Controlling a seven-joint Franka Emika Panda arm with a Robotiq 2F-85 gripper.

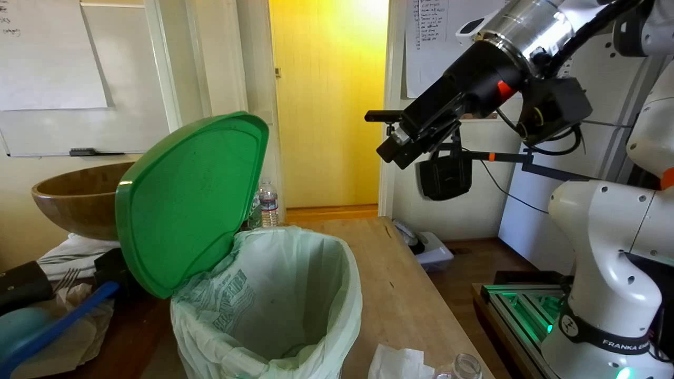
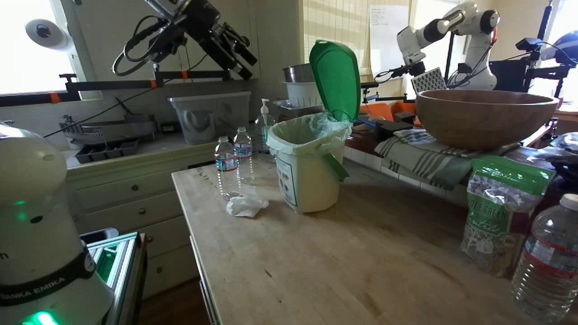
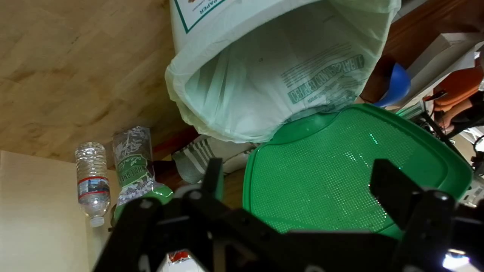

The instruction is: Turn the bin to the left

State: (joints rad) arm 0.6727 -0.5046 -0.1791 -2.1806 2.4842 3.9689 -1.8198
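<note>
Bin: pale-bodied, upright on tabletop. Liner: whitish, translucent, lining bin. Lid: green, rounded, raised. Tissue: white, crumpled, near bin. Bowl: wooden, on striped cloth, apart from bin. Jaws: spread wide in wrist view; high in air, apart from bin in both exterior views.

It's a kitchen I'm standing in, and a robot lab too: round-knobbed cream drawers, a grey dish rack, a wide brown wooden bowl; beyond it, a white jointed robot arm.
</note>
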